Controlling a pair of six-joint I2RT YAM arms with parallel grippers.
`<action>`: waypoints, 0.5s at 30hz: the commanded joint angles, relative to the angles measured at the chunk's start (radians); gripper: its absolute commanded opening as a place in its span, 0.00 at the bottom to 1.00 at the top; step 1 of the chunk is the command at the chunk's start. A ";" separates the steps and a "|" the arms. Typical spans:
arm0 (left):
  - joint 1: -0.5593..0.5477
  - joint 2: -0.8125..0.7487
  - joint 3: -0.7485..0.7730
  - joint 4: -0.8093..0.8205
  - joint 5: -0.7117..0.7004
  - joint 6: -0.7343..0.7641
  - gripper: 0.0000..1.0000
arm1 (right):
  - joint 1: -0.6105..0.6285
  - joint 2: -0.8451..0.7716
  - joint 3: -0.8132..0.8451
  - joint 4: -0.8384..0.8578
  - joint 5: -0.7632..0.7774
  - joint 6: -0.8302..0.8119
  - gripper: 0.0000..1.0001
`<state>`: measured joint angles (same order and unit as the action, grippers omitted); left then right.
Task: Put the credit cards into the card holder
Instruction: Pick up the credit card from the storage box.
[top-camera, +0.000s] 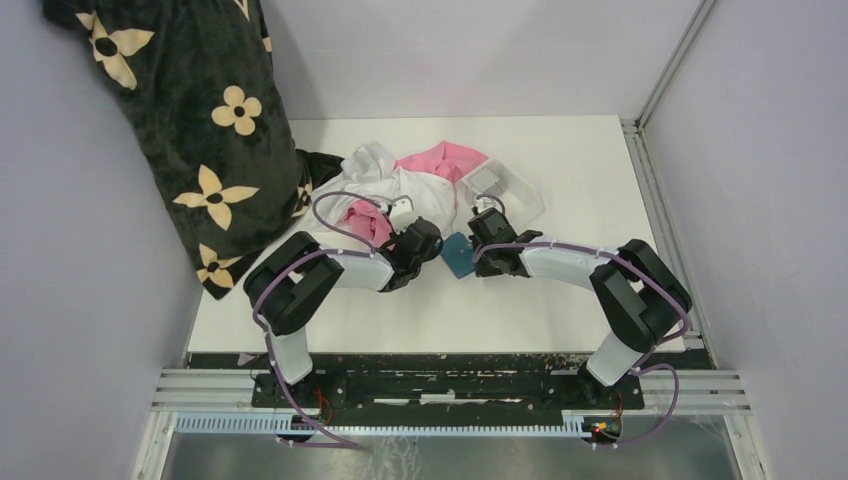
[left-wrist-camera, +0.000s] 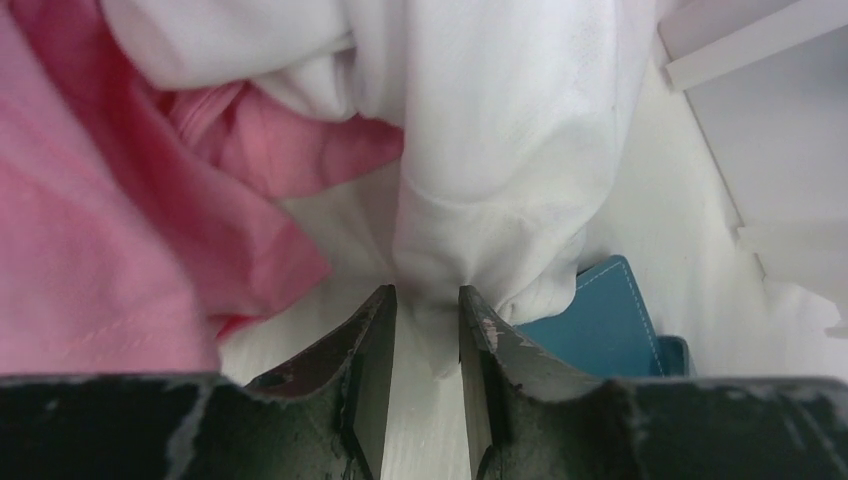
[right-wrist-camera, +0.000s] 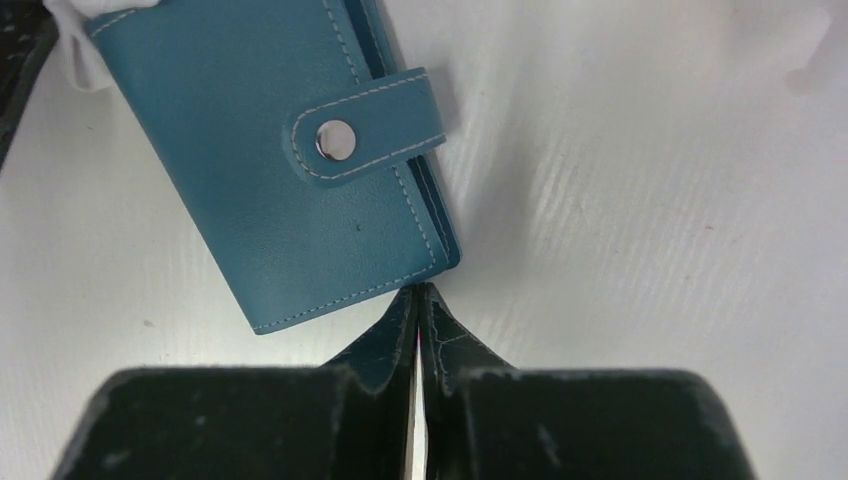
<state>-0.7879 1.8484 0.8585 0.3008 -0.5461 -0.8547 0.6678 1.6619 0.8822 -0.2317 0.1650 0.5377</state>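
Teal-blue stitched fold-over card holder (right-wrist-camera: 270, 170) is seen lying flat and closed on the white surface (right-wrist-camera: 650, 250), fastened by a silver snap (right-wrist-camera: 335, 139); it sits between the two arms and is partly covered at one end by a crumpled white cloth (left-wrist-camera: 500, 150). The right fingers (right-wrist-camera: 385, 340) are pressed together with nothing between them, their tips set just at the holder's near corner. A hanging fold of the white cloth is loose between the opening left fingers (left-wrist-camera: 372, 350), and a pink cloth (left-wrist-camera: 100, 250) is bunched alongside it.
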 joint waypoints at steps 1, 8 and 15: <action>-0.019 -0.044 -0.076 -0.174 -0.024 -0.104 0.39 | -0.001 -0.055 0.024 -0.048 0.063 -0.037 0.08; -0.060 -0.145 -0.127 -0.226 -0.109 -0.182 0.44 | 0.002 -0.157 0.043 -0.140 0.095 -0.070 0.23; -0.109 -0.222 -0.183 -0.233 -0.140 -0.271 0.46 | -0.012 -0.185 0.181 -0.215 0.161 -0.151 0.40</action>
<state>-0.8719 1.6646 0.7109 0.1299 -0.6430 -1.0321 0.6666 1.5021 0.9409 -0.4122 0.2588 0.4568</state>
